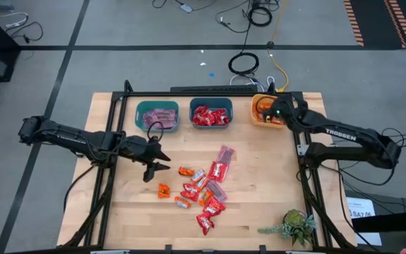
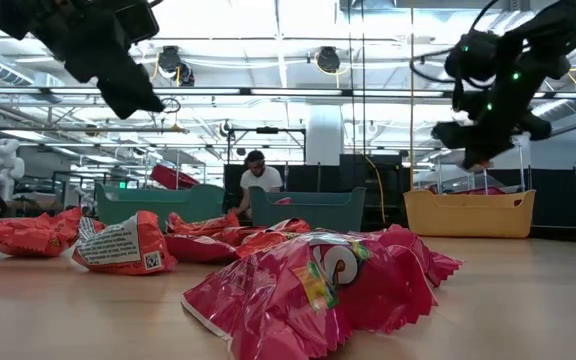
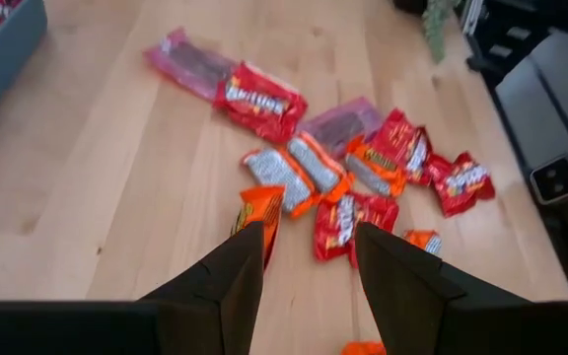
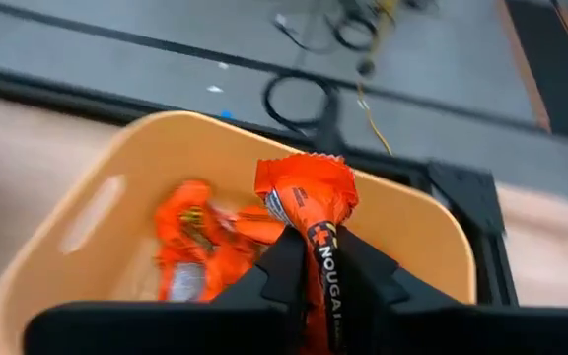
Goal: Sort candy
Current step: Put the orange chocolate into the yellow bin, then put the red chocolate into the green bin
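The right hand [image 4: 314, 258] hangs over the yellow bin [image 4: 417, 222], pinching an orange wrapped candy [image 4: 309, 192] that stands up between its fingers; more orange pieces [image 4: 193, 247] lie in the bin just below it. The left hand [image 3: 309, 256] hovers above the table [image 3: 97, 177] with its fingers spread and nothing between them. Just ahead of it lies the loose candy pile [image 1: 204, 189], red, orange and mauve wrappers scattered together. Beyond that hand stand two teal bins [image 1: 157, 115].
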Controlling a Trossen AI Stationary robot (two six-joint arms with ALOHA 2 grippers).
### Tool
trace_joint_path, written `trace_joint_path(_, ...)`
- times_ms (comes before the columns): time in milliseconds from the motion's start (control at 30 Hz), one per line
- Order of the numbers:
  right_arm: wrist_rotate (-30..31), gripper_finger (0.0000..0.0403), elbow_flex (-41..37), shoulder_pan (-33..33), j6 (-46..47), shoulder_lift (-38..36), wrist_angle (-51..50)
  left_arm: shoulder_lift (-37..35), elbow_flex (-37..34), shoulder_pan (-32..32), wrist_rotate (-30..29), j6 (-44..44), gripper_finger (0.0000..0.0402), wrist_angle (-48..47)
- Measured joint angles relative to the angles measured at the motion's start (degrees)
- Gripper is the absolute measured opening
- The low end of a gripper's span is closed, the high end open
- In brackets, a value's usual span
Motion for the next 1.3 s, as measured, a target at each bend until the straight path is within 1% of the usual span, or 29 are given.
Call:
trace_joint_path(67, -1.3, 0.0062, 0.0, -2.1, 2.3, 0.8, -1.2, 0.0, 0.0, 0.0, 0.0, 0.0, 0.0171, 1.2)
trace_joint_path(167, -6.2, 0.01, 0.0, -4.5, 2.2, 1.1, -1.0, 0.0, 0.0, 0.0, 0.0, 0.0, 0.0171, 3.0)
trace_joint_path(233, -8.5, 0.0126, 0.0, -5.4, 2.2, 1.1, -1.1, 0.0, 0.0, 0.0, 0.0, 0.0, 0.0171, 4.3)
trace_joint_path(333, -9.2, 0.0163, 0.0, -5.9, 2.2, 0.6, -1.5, 0.0, 0.0, 0.0, 0.0, -0.4, 0.0171, 7.5)
trace_joint_path(400, -9.4, 0.0183, 0.0, -5.9, 2.2, 0.0, -1.6, 0.0, 0.0, 0.0, 0.0, -3.3, 0.0171, 9.7)
trace_joint_path(467, -11.1, 0.0199, 0.0, -5.8, 2.4, -0.8, -1.6, 0.0, 0.0, 0.0, 0.0, -5.8, 0.0171, 11.9)
trace_joint_path(533, -13.8, 0.0211, 0.0, -5.8, 2.5, -1.7, -1.6, 0.0, 0.0, 0.0, 0.0, -5.9, 0.0171, 13.7)
trace_joint_path(633, -17.6, 0.0222, 0.1, -5.8, 2.5, -3.3, -1.6, 0.0, 0.0, 0.0, -0.2, -6.0, 0.0171, 15.3)
trace_joint_path(667, -18.7, 0.0224, 0.1, -5.8, 2.6, -3.8, -1.6, 0.0, 0.0, 0.0, -1.1, -6.4, 0.0171, 15.3)
trace_joint_path(767, -21.1, 0.0226, 0.1, -5.8, 2.6, -5.6, -1.7, 0.0, 0.0, 0.4, -3.6, -10.4, 0.0171, 14.5)
trace_joint_path(867, -23.0, 0.0226, 0.1, -5.8, 2.6, -7.6, -1.9, 0.0, 0.0, 1.1, -3.5, -11.0, 0.0171, 12.1)
trace_joint_path(967, -26.6, 0.0226, 0.1, -5.8, 2.7, -9.5, -2.1, 0.0, 0.0, 2.0, -3.2, -11.0, 0.018, 11.1)
trace_joint_path(1067, -30.2, 0.0226, 0.1, -5.8, 4.8, -11.1, -2.5, 0.0, 0.0, 2.8, -3.0, -11.7, 0.0207, 10.7)
trace_joint_path(1133, -31.4, 0.0226, 0.1, -5.8, 6.5, -11.8, -3.1, 0.0, 0.0, 3.6, -2.2, -12.0, 0.0233, 10.7)
trace_joint_path(1233, -31.4, 0.0226, 0.1, -5.8, 7.6, -12.5, -4.7, 0.0, 0.0, 4.7, -2.0, -12.0, 0.0272, 10.3)
trace_joint_path(1300, -31.6, 0.0226, 0.1, -5.8, 8.1, -12.7, -6.0, 0.0, 0.0, 5.0, -2.0, -12.0, 0.0292, 10.7)
